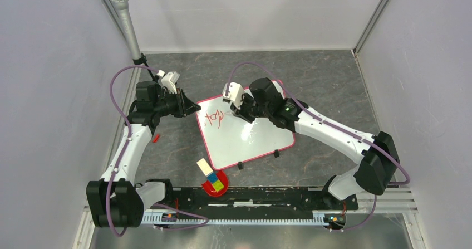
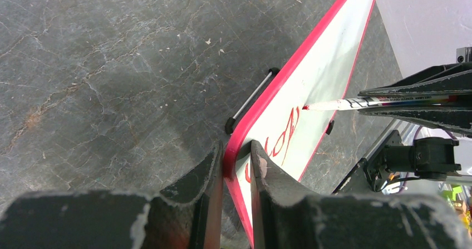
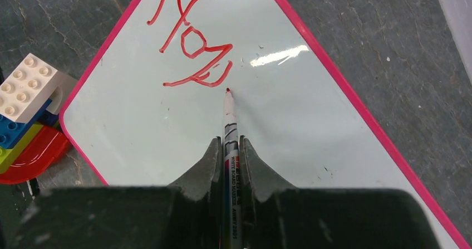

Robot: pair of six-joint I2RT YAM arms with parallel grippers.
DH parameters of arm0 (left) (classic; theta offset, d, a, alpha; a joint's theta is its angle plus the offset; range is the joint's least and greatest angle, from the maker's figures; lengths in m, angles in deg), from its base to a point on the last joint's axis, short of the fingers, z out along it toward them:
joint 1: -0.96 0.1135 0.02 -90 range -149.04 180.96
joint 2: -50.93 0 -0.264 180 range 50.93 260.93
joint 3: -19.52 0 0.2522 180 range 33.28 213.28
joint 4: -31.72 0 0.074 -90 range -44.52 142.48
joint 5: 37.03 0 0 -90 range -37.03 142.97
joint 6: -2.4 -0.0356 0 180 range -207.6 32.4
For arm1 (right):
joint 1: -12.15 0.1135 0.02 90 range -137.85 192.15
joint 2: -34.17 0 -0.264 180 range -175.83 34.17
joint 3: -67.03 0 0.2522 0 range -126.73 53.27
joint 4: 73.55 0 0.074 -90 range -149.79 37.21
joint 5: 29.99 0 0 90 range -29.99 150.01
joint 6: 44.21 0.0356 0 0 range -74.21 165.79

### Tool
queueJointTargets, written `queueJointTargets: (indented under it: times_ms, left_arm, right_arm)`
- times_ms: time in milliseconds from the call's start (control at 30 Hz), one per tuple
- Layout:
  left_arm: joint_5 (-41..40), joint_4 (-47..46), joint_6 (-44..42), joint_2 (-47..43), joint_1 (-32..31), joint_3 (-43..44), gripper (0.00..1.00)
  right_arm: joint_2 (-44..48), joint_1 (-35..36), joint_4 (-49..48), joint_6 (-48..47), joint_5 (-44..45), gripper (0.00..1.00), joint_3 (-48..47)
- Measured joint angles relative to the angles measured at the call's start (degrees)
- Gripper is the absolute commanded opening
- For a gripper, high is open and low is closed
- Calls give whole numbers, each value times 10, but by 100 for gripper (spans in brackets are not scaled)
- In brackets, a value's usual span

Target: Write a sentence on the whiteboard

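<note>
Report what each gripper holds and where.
Left gripper clamps the pink-bordered white whiteboard by its edge; right gripper pinches the red-tipped white marker by its barrel.

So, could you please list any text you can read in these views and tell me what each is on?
"WHITE BOARD MARKER": on the marker, along its barrel, gripped in the right claw; the smaller print beside it is too small to read.
Red handwriting on the whiteboard: loose strokes, no word I can read for sure.

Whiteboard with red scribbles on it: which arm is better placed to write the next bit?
Right. The right gripper grips the marker, its tip just beside the red writing on the whiteboard. The left gripper has no pen; it is clamped on the board's pink edge.
</note>
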Motion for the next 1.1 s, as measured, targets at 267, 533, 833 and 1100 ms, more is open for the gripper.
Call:
queueJointTargets:
  times_ms: [267,533,833,1100]
  left_arm:
    - [0,0,0,0,0,0,7]
    - [-2,0,0,0,0,0,7]
    - [-2,1,0,0,0,0,7]
    - [-5,3,0,0,0,0,7]
  right_arm:
    - [0,-8,3,-7,-2,0,1]
    - [3,-15,7,-13,-4,0,1]
    - [-5,-19,10,-13,-4,0,-17]
    - [-18,-18,8,-10,-16,0,-28]
